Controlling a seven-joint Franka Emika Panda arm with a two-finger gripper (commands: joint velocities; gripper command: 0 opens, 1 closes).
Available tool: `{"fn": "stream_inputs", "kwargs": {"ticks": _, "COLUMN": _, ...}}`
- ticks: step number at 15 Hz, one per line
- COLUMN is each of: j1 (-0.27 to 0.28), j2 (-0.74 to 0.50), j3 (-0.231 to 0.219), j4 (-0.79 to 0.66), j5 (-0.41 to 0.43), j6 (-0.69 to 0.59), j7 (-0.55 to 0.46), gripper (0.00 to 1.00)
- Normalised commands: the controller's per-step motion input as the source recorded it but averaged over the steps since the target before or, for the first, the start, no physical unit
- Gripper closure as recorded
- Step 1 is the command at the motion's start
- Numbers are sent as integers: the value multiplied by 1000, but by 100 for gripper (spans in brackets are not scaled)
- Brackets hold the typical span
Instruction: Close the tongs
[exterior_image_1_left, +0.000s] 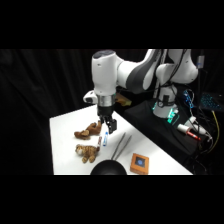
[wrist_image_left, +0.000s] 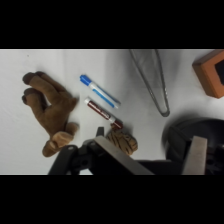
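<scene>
The tongs (exterior_image_1_left: 121, 146) lie flat on the white table, slim grey metal, right of my gripper (exterior_image_1_left: 109, 130). In the wrist view the tongs (wrist_image_left: 152, 77) form a narrow V, joined at the nearer end, their arms spreading slightly toward the picture's top. My gripper (wrist_image_left: 157, 159) hangs above the table beside them and touches nothing. It is open: one finger (wrist_image_left: 117, 156) shows left and the other at the right edge, with nothing between them.
A brown plush toy (wrist_image_left: 47, 107) and a striped tiger plush (wrist_image_left: 122, 141) lie left of the tongs, with a blue-and-white tube (wrist_image_left: 100, 91) and a dark red marker (wrist_image_left: 102, 112) between. A black bowl (wrist_image_left: 195, 142) and an orange box (wrist_image_left: 212, 72) sit to the right.
</scene>
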Motion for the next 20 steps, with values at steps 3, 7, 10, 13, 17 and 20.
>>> {"fn": "stream_inputs", "kwargs": {"ticks": 3, "j1": -38, "j2": 15, "j3": 108, "j4": -201, "j5": 242, "j6": 247, "j7": -418, "gripper": 0}}
{"fn": "stream_inputs", "kwargs": {"ticks": 7, "j1": -94, "j2": 19, "j3": 143, "j4": -191, "j5": 293, "j6": 236, "j7": -563, "gripper": 0}}
{"fn": "stream_inputs", "kwargs": {"ticks": 10, "j1": -172, "j2": 46, "j3": 171, "j4": -104, "j5": 327, "j6": 139, "j7": -632, "gripper": 0}}
{"fn": "stream_inputs", "kwargs": {"ticks": 13, "j1": -171, "j2": 59, "j3": 144, "j4": -66, "j5": 222, "j6": 119, "j7": -527, "gripper": 0}}
{"fn": "stream_inputs", "kwargs": {"ticks": 17, "j1": -146, "j2": 86, "j3": 108, "j4": -36, "j5": 115, "j6": 137, "j7": -376, "gripper": 0}}
{"fn": "stream_inputs", "kwargs": {"ticks": 20, "j1": -98, "j2": 119, "j3": 71, "j4": -53, "j5": 15, "j6": 244, "j7": -184, "gripper": 0}}
